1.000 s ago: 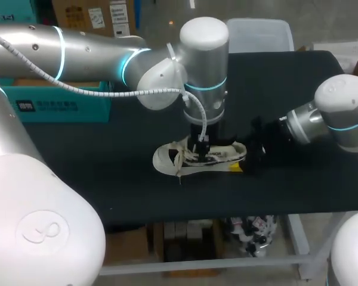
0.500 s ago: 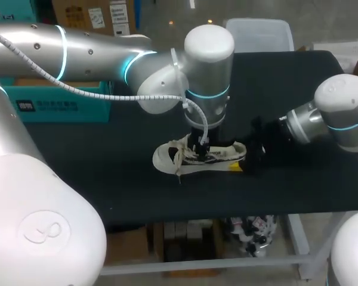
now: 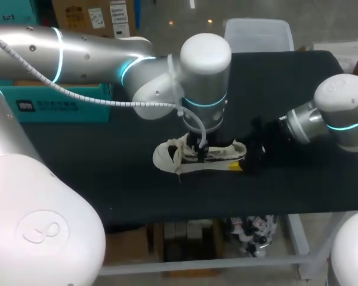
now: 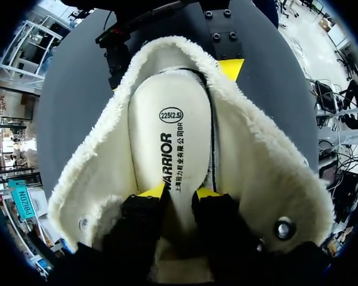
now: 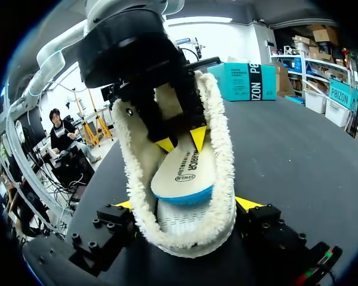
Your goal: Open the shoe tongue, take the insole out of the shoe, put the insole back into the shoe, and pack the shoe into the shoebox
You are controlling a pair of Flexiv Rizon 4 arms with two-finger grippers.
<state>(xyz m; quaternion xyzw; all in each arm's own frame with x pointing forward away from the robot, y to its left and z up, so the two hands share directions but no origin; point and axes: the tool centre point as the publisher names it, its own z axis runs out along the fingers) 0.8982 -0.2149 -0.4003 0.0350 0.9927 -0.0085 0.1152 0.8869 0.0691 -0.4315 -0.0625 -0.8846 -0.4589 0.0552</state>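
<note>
Your white fleece-lined shoe (image 3: 218, 156) sits near the middle of the black table (image 3: 107, 179), toe to the left and heel to the right, its loose white laces (image 3: 179, 159) spilling over the left half. Your left arm comes in from the left and drops straight down over the shoe's opening. The left gripper (image 4: 179, 192) is down inside, and there it is: the two yellow tips are pinched in on the white printed insole (image 4: 170, 131), one on each side of its narrow part, so you've got it clamped. From the right wrist view you see that insole (image 5: 185, 173) tilted up off the footbed. Its heel end is raised above the white base, with a blue underside showing along the edge, and the fluffy lining (image 5: 218, 149) stands up all around it. Over at the heel, your right arm reaches in low from the right. The right gripper (image 5: 185, 204) straddles the back of the shoe, one yellow tip pressed to each side of the heel, closed on it. The shoe's sole is down on the table top. A teal cardboard box (image 3: 59, 104) stands at the far left, well apart from the shoe.
</note>
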